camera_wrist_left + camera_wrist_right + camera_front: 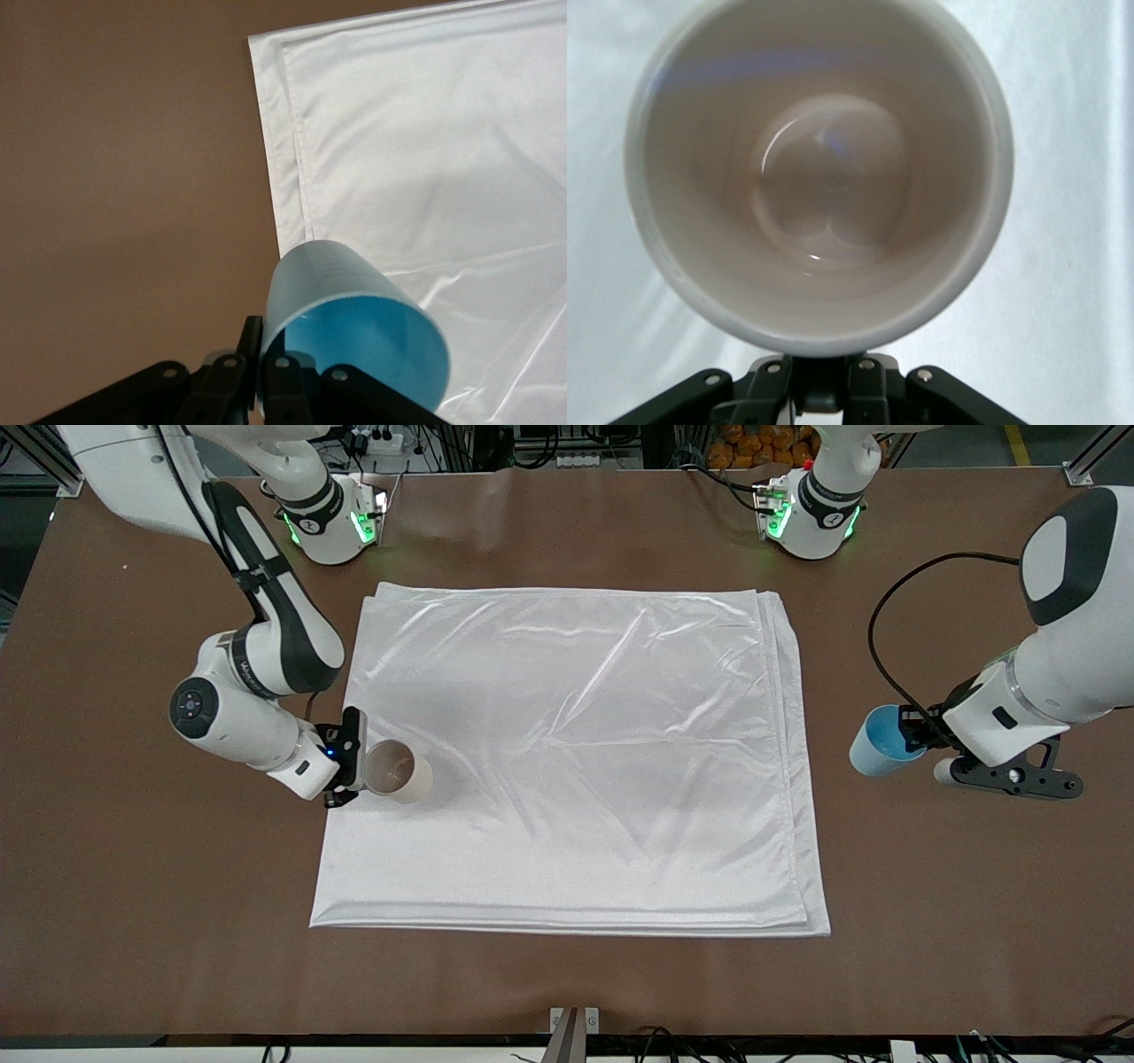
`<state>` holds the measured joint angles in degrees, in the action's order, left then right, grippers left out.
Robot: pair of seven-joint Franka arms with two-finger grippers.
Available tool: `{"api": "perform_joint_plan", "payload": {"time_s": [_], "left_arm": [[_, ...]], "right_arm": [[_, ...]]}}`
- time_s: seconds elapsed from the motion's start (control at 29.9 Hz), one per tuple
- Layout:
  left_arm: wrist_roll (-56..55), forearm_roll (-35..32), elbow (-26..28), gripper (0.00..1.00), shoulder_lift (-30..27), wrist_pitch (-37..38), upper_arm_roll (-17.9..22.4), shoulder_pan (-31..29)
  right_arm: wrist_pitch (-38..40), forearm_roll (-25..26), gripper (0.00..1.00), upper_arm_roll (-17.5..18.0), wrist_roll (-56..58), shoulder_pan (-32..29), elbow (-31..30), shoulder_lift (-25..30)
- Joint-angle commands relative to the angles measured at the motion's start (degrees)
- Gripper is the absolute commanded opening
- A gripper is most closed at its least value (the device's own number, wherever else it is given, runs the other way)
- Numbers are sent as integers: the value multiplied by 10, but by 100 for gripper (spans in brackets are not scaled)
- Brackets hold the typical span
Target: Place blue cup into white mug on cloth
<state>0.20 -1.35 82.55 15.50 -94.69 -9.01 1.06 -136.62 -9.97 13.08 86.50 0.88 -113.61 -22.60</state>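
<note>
The blue cup (877, 744) is tilted on its side in my left gripper (912, 737), which is shut on its rim wall over the bare table beside the cloth (576, 762). In the left wrist view the cup (345, 297) shows its bright blue inside, with one finger inside the rim and one outside at the gripper (266, 354). My right gripper (354, 766) is shut on the dark handle of the white mug (400, 772), tilted over the cloth's edge at the right arm's end. The right wrist view looks into the mug (824, 177) above the gripper (824, 381).
The brown table (133, 886) surrounds the cloth on all sides. The cloth also shows in the left wrist view (425, 133) and under the mug in the right wrist view (1063, 310). Both arm bases (332, 522) stand along the table's edge farthest from the front camera.
</note>
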Motion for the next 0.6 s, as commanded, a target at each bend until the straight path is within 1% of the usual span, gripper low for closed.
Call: {"api": "perform_joint_plan", "payload": {"time_s": [0.0,0.1,0.33,0.57], "left_arm": [[-3,-5,-7,0,1,0,0,1],[-3,-5,-7,0,1,0,-1,2],[-2,-4,-6,0,0,0,-1,1],[-3,-5,-6,0,0,0,0,1]], "right_arm": [[3,1,0,-3,-67,40,1,12],[3,17,0,-4,-101,61,1,11],[4,77,0,-2,-217,98,1,11],[3,87,0,-3,-297,148,1,8]]}}
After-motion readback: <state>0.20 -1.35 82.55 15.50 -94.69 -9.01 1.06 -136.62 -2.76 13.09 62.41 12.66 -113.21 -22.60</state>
